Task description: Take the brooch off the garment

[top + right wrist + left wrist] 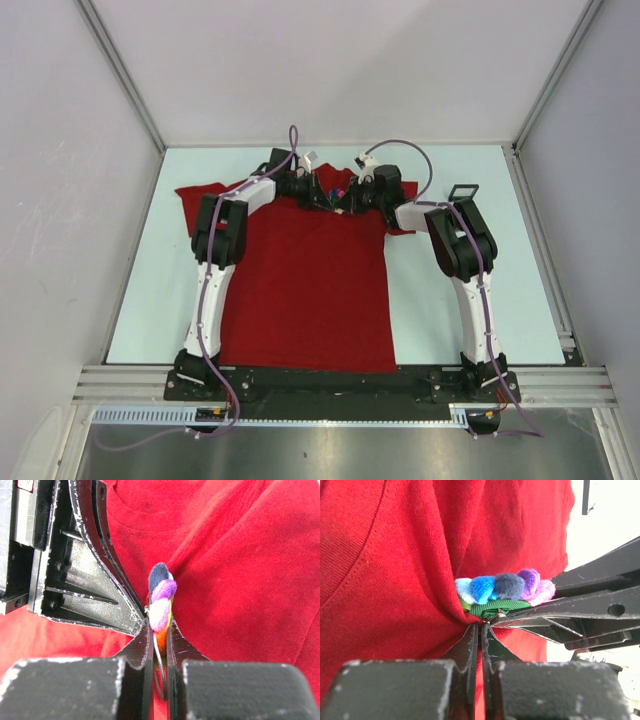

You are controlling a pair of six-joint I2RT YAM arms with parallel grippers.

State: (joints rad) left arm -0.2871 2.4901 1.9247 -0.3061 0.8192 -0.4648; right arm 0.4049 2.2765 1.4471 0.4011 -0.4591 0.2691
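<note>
The dark-red T-shirt (pixel 305 290) lies flat on the table, collar at the far end. The brooch (pixel 505 587), a cluster of fuzzy blue, grey, purple, pink and white balls on green ribbon, sits at the chest just below the collar (pixel 335 192). My left gripper (pixel 481 627) is shut on a pinched fold of the shirt's red cloth right beside the brooch. My right gripper (pixel 159 625) is shut on the brooch (pixel 161 600), gripping it edge-on, its pin wire between the fingers. The two grippers meet tip to tip (pixel 330 195).
A small black rectangular frame (pixel 463 191) lies on the pale table to the right of the shirt. Grey walls enclose the table (pixel 140 290) on three sides. Both arms reach over the shirt's shoulders.
</note>
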